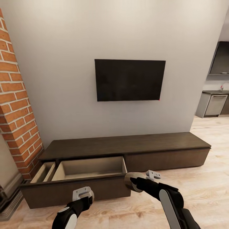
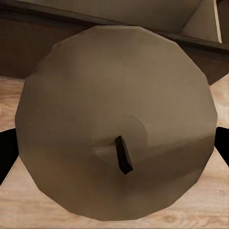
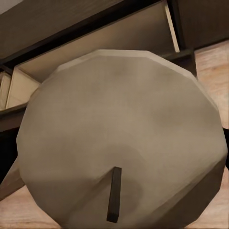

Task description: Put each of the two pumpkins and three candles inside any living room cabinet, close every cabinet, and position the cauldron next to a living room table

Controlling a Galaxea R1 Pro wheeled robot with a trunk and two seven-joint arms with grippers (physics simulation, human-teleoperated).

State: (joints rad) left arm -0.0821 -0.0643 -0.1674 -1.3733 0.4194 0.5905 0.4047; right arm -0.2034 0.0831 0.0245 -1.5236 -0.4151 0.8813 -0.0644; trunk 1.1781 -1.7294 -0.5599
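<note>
Fingers (image 2: pixel 7 152) clamp faceted tan candle (image 2: pixel 114 124) — wick (image 2: pixel 123 155) dark

I face the cabinet (image 1: pixel 127 148) along the wall, under the TV (image 1: pixel 129 79), with a fireplace (image 1: pixel 17 108) to its left. Two drawers at its left end stand pulled out toward me (the wider drawer (image 1: pixel 90 168) on the right). My left pincer (image 1: pixel 83 193) hangs before that drawer's front, my right pincer (image 1: pixel 140 178) at its right corner, each holding a candle (image 2: pixel 114 124).

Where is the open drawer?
In the head view, the open drawer sticks out of the cabinet at its left end, beside the brick fireplace, below the TV.
</note>
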